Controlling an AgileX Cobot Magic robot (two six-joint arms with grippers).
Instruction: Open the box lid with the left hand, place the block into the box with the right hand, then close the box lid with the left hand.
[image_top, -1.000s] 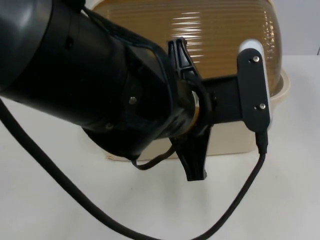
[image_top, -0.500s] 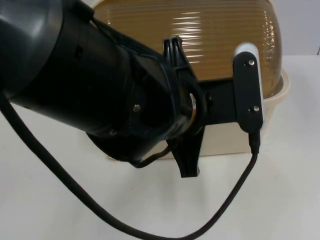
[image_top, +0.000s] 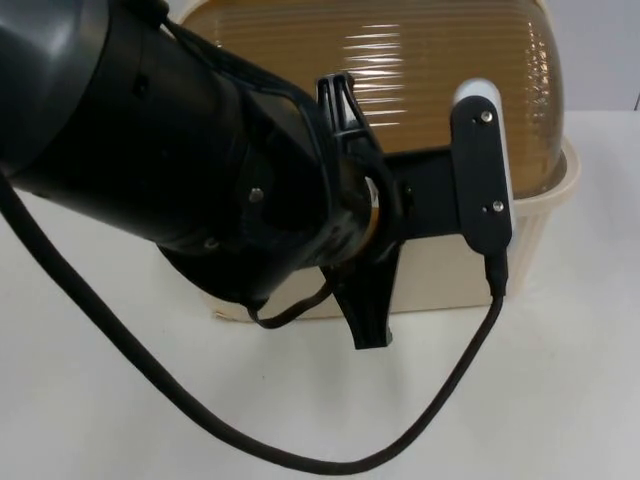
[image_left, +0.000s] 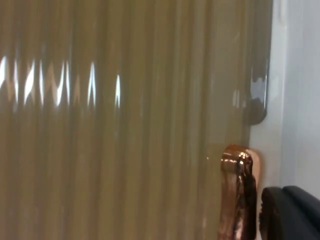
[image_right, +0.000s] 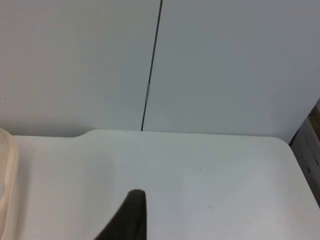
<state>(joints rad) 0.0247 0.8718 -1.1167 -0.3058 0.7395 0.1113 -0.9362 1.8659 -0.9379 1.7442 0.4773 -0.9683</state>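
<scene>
white table top (image_right: 200, 175), grey partition wall (image_right: 225, 65)

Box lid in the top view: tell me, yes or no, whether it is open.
No: the ribbed amber box lid sits down over the cream box, its dome closed along the rim.

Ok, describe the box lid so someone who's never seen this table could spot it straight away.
On the white table, find the cream box near the far edge, behind the left arm. The lid is the domed cover sitting on it, closed. Its translucent amber colour and fine ribbing set it apart from the plain cream base.
</scene>
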